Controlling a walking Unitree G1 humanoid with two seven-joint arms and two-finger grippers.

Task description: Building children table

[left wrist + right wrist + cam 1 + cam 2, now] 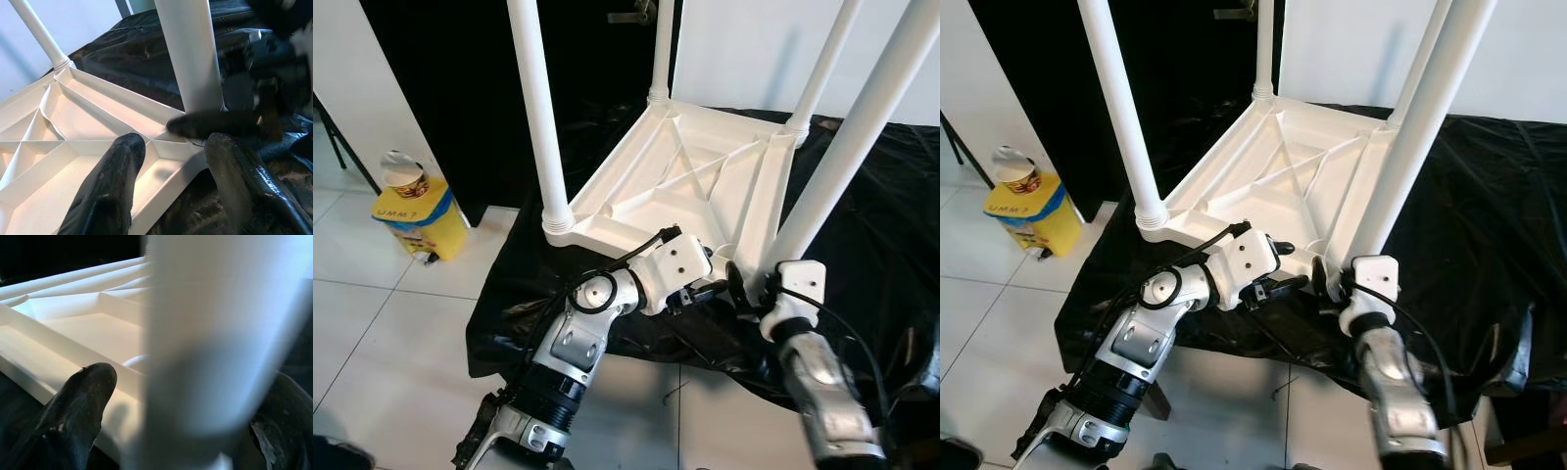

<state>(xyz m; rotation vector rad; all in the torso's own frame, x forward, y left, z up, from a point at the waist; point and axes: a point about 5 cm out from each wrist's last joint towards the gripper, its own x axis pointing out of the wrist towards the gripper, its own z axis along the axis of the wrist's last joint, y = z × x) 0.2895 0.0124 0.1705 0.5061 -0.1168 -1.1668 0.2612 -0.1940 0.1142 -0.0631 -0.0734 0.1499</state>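
We see the white children's table (677,186) upside down on a black sheet (871,225), its four legs pointing up. Our right gripper (186,431) holds its fingers (78,401) open around the near-right leg (847,147) at its base. Our left gripper (171,181), fingers spread, straddles the tabletop's near edge just beside that leg. A yellow box (419,217) stands on the tiled floor (382,323).

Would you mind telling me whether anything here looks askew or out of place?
Nothing stands out: the white table lies upside down on the black sheet, three legs fitted and the fourth being fitted, as assembly needs. The right tool straddles the nearest leg.
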